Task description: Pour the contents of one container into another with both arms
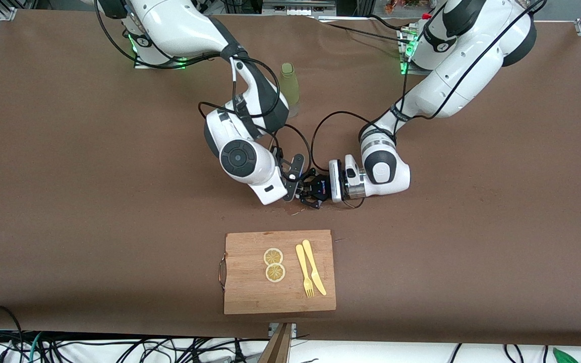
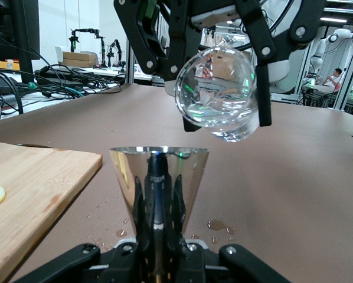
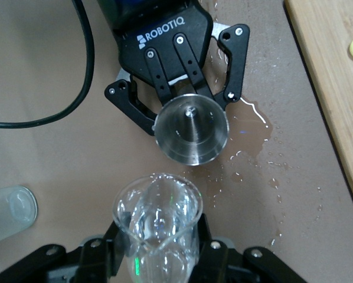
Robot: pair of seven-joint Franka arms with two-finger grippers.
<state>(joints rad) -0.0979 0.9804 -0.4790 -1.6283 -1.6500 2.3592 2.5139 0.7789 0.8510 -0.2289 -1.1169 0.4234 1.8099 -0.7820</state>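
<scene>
Water-filled clear glass [image 2: 219, 91] tilts above shiny conical metal cup [image 2: 159, 183].

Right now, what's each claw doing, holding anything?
Left claw: shut on the metal cup, upright.
Right claw: shut on the glass beaker, tipped over that cup.

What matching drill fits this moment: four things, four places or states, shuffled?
Things:
1. metal cup
2. clear glass beaker
3. lemon slices
4. green bottle

Places or states:
A. lying on the wooden cutting board
B. tilted in the right gripper, above the metal cup
C. standing on the table near the robots' bases
D. upright in the left gripper, with spilled water beside it

Pairs: 1-D, 2-B, 3-A, 4-C
</scene>
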